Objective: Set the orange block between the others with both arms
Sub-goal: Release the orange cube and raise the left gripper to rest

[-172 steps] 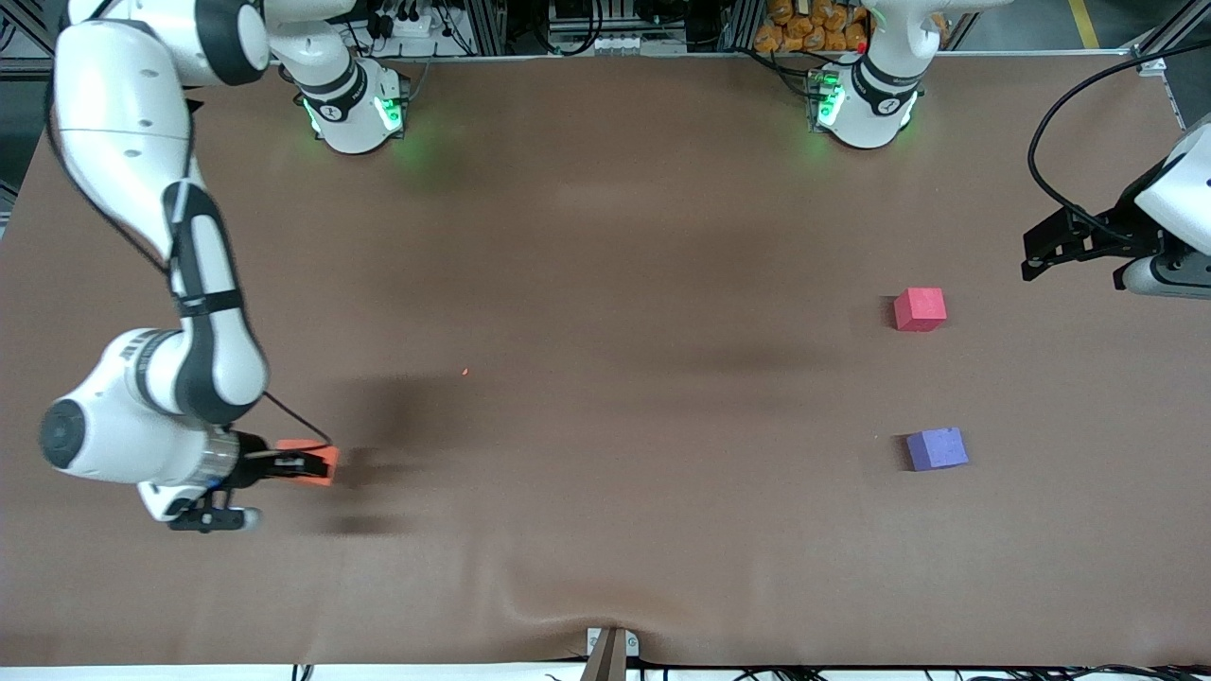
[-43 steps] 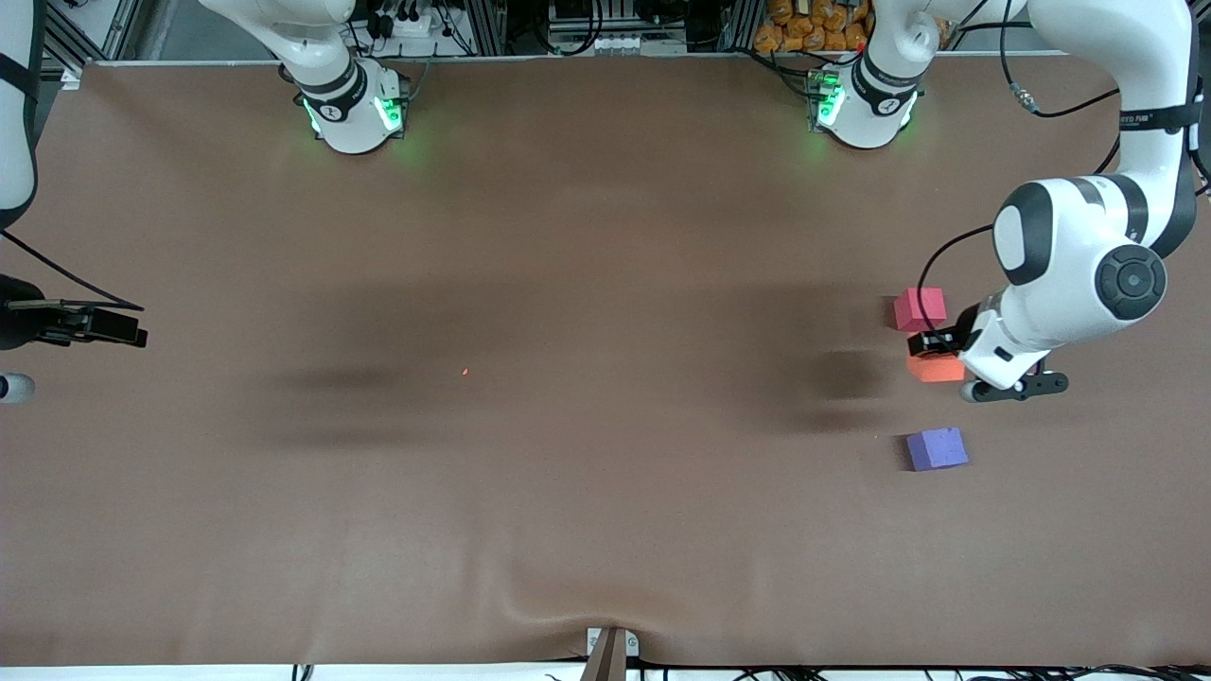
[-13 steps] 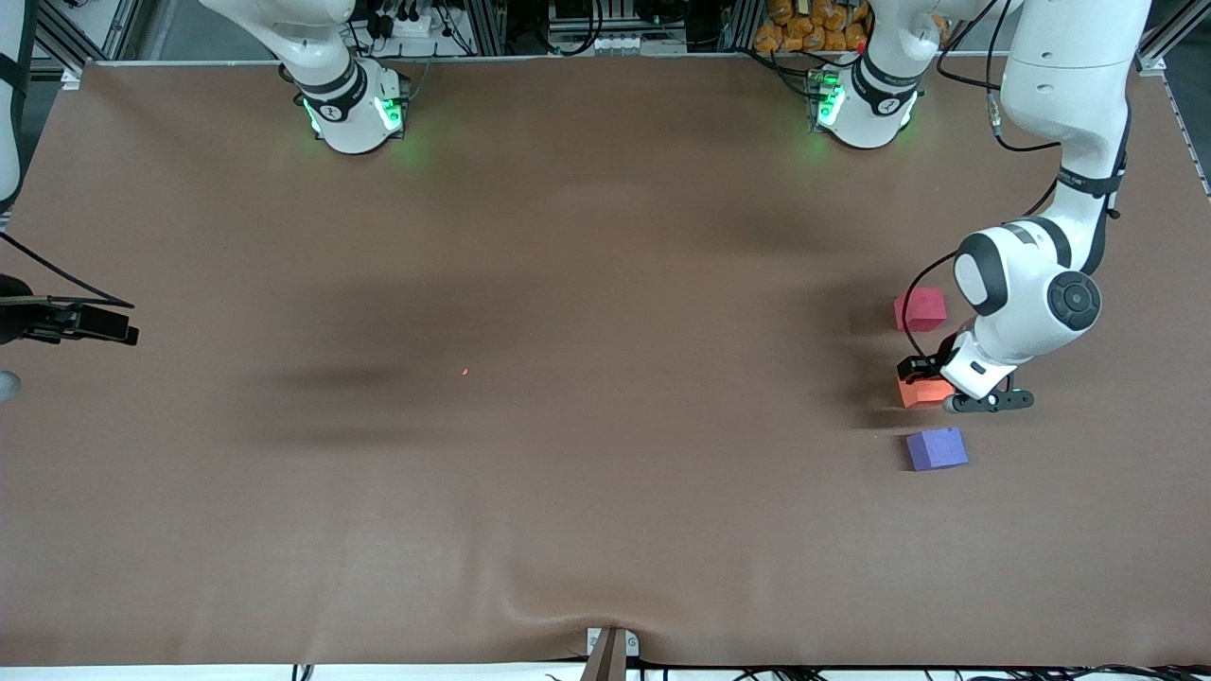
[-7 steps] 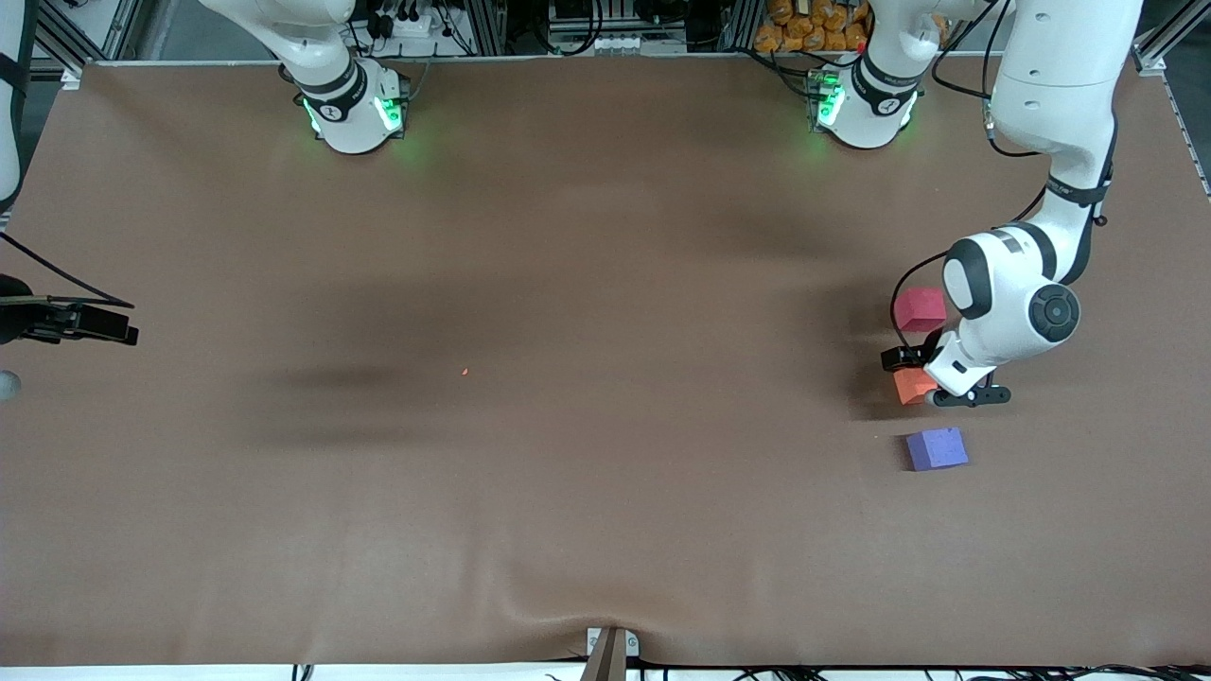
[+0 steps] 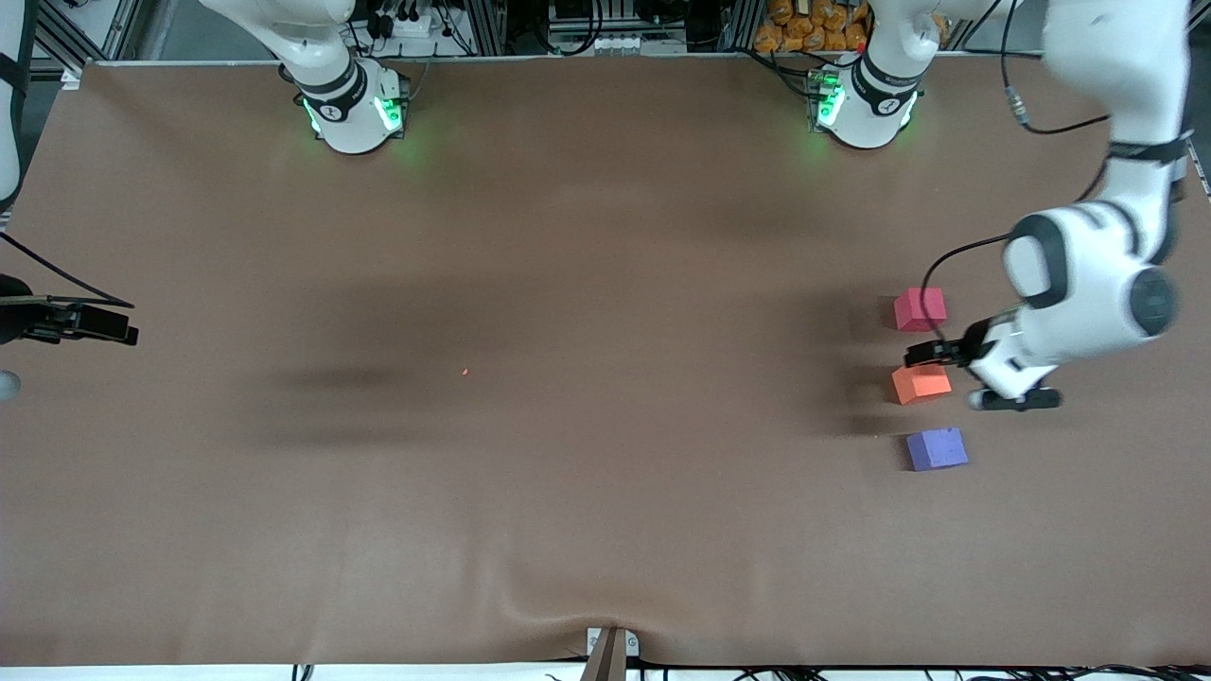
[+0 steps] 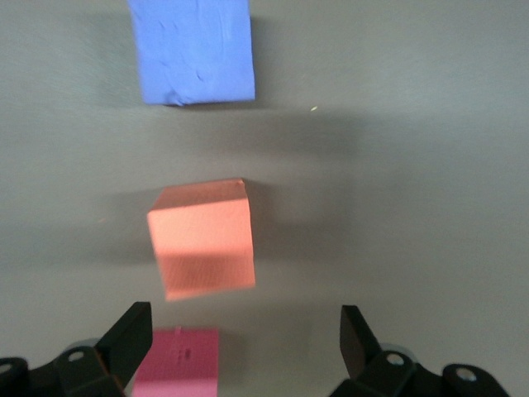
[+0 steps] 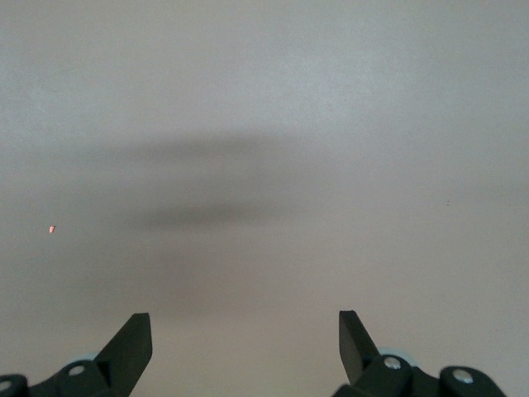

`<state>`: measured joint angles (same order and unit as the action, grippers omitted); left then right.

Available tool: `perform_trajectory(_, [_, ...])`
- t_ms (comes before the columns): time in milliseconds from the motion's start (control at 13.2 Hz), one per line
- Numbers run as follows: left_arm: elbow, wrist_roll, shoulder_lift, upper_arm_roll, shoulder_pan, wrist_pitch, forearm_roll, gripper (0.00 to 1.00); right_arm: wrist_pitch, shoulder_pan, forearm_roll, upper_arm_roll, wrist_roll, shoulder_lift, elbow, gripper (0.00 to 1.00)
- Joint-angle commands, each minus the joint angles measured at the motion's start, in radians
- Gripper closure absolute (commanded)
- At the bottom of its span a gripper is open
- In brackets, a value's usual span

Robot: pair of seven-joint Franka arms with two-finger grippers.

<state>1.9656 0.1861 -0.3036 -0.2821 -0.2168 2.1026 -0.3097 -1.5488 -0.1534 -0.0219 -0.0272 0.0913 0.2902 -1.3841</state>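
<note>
The orange block [image 5: 921, 383] rests on the brown table, between the red-pink cube [image 5: 920, 309] and the purple-blue cube [image 5: 937, 448], apart from both. My left gripper [image 5: 937, 357] is open and rising well above the cubes, holding nothing. The left wrist view shows the orange block [image 6: 202, 240], the purple-blue cube [image 6: 198, 50] and the red-pink cube [image 6: 175, 361] below the open left gripper [image 6: 244, 339]. My right gripper [image 5: 90, 326] waits open over the right arm's end of the table; in the right wrist view the right gripper [image 7: 244, 339] has only bare table under it.
A tiny orange speck [image 5: 465, 372] lies mid-table. The two green-lit arm bases [image 5: 355, 104] [image 5: 861, 99] stand along the table's edge farthest from the front camera. A small bracket [image 5: 610, 648] sits at the nearest edge.
The left gripper opened and let go of the orange block, then rose and drew back toward the left arm's end of the table. The right arm had risen and drawn back.
</note>
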Motion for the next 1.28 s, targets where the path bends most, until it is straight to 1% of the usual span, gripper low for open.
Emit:
perform_trajectory(0, [-0.132, -0.010, 0.072, 0.004, 0.039, -0.198, 0.100, 0.00, 0.010, -0.011, -0.003, -0.008, 0.010, -0.011, 0.002, 0.00])
perform_trajectory(75, [-0.198, -0.011, 0.080, 0.006, 0.039, -0.255, 0.159, 0.00, 0.010, -0.012, -0.003, -0.008, 0.010, -0.011, 0.000, 0.00])
perform_trajectory(151, [-0.270, -0.010, 0.081, 0.006, 0.039, -0.309, 0.190, 0.00, 0.010, -0.012, -0.003, -0.008, 0.010, -0.011, 0.002, 0.00])
perform_trajectory(302, [-0.388, -0.010, 0.084, 0.006, 0.039, -0.390, 0.213, 0.00, 0.010, -0.012, -0.003, -0.010, 0.010, -0.011, 0.002, 0.00])
perform_trajectory(377, [-0.425, -0.010, 0.087, 0.006, 0.039, -0.418, 0.215, 0.00, 0.010, -0.012, -0.003, -0.010, 0.010, -0.011, 0.000, 0.00])
perform_trajectory(453, [-0.451, -0.013, 0.112, 0.008, 0.039, -0.447, 0.215, 0.00, 0.010, -0.012, -0.003, -0.010, 0.010, -0.011, 0.000, 0.00])
perform_trajectory(755, [-0.450, -0.030, 0.230, 0.026, 0.039, -0.487, 0.248, 0.00, 0.010, -0.012, -0.003, -0.010, 0.010, -0.009, 0.000, 0.00])
perform_trajectory(830, [-0.445, -0.036, 0.277, 0.062, 0.051, -0.509, 0.257, 0.00, 0.010, -0.012, -0.003, -0.008, 0.010, -0.009, 0.000, 0.00])
perform_trajectory(906, [-0.445, -0.034, 0.285, 0.124, 0.112, -0.524, 0.264, 0.00, 0.010, -0.012, -0.003, -0.010, 0.011, -0.009, 0.000, 0.00])
perform_trajectory(981, [-0.450, -0.034, 0.294, 0.218, 0.161, -0.565, 0.283, 0.00, 0.010, -0.012, -0.003, -0.008, 0.011, -0.009, 0.000, 0.00])
perform_trajectory(1057, [-0.453, -0.036, 0.313, 0.262, 0.172, -0.596, 0.332, 0.00, 0.010, -0.012, -0.003, -0.010, 0.011, -0.009, 0.000, 0.00])
perform_trajectory(1208, [-0.456, -0.033, 0.324, 0.271, 0.163, -0.634, 0.351, 0.00, 0.010, -0.012, -0.003, -0.010, 0.011, -0.009, 0.000, 0.00])
